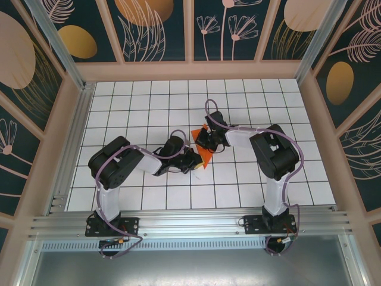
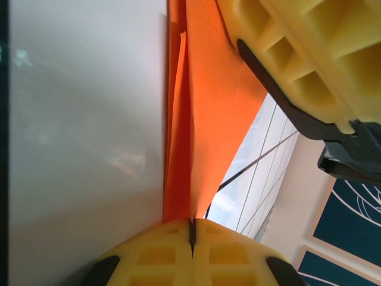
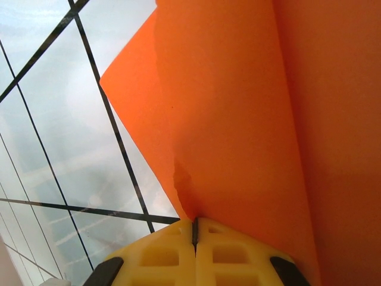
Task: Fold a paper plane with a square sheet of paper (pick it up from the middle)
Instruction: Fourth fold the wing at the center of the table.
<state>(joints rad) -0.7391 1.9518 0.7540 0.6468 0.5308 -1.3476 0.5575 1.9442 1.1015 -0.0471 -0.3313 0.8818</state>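
Yellow fingers [image 2: 155, 256] of the left gripper [image 2: 192, 225] sit pressed together at the bottom of its wrist view. The lower edge of the orange sheet of paper [image 2: 208, 95] is pinched in the seam between them. The right gripper [image 3: 194, 223] is likewise closed tight on the paper, whose folded layers fan upward from the pinch.

From above, the two grippers meet near the middle of the tabletop [image 1: 149, 101]. The creased sheet lies mostly flat between them rather than standing on edge; whether it touches the tiles I cannot tell. A hold from both sides probably keeps the folded layers together and the crease straight while a fold is worked. In the left wrist view, the right gripper's finger lies against the paper's upper part.
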